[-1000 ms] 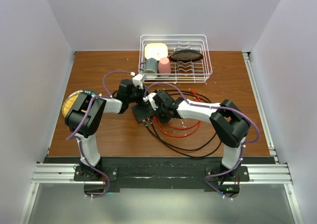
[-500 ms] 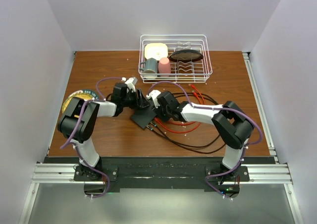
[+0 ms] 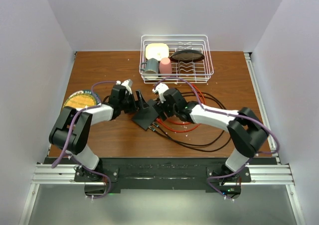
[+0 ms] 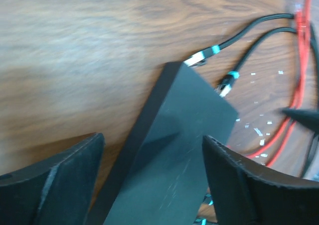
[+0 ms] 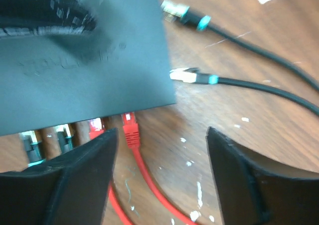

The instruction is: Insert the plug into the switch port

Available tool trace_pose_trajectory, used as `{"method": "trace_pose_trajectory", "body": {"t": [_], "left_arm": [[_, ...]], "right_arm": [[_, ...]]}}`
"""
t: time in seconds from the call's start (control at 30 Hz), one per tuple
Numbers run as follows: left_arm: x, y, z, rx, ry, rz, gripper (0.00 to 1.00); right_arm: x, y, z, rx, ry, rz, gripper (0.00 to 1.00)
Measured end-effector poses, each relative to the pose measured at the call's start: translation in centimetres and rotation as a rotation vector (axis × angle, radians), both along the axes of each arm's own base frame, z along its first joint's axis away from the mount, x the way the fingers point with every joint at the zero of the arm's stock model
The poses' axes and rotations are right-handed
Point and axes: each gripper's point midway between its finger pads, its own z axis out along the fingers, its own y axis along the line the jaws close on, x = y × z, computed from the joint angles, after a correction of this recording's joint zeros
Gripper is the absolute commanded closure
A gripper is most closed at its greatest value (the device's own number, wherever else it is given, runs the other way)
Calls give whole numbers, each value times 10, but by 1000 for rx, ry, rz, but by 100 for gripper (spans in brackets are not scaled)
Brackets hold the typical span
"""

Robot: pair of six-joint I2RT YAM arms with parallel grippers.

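The switch (image 3: 146, 116) lies on the tabletop (image 3: 99, 70), mid-frame in the top view. The left hand (image 4: 152, 143) is spread wide astride it, gripping nothing. The right hand (image 5: 162, 138), equally wide and empty, hovers over a red plug (image 5: 130, 128) at its socket edge.

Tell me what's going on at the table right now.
The left gripper is open, straddling the switch. The right gripper is open and empty over the switch's port edge. A red plug sits at that edge; whether it is seated is unclear. Two black plugs lie loose nearby.
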Motion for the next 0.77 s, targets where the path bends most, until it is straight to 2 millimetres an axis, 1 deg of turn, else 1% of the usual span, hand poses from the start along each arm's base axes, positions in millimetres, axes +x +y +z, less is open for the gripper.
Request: {"method": "trace_pose_trajectory", "body": {"t": [0.07, 0.1, 0.17, 0.27, 0.4, 0.43, 0.57, 0.63, 0.67, 0.77], "left_arm": [[-5, 7, 2, 32, -3, 13, 5], [-8, 11, 4, 49, -3, 17, 4], [-12, 16, 11, 70, -25, 15, 1], [-11, 20, 38, 84, -104, 8, 0], [-5, 23, 81, 84, -235, 7, 0], [-2, 23, 94, 84, -272, 7, 0], [5, 24, 131, 81, -369, 7, 0], [5, 25, 145, 80, -407, 11, 0], [4, 26, 149, 80, -419, 10, 0], [1, 28, 159, 85, -452, 6, 0]], "right_arm": [[2, -2, 22, 31, -41, -15, 3], [3, -2, 35, 55, -62, -23, 1], [4, -3, 59, 98, -104, -35, 1], [3, -7, 91, 149, -158, -49, 1], [-2, -13, 120, 199, -198, -60, 1], [-4, -14, 128, 213, -208, -62, 1], [-12, -21, 161, 275, -256, -66, 1], [-14, -24, 171, 299, -271, -70, 1], [-16, -26, 180, 317, -284, -72, 1], [-17, -34, 192, 338, -308, -107, 1]]}}
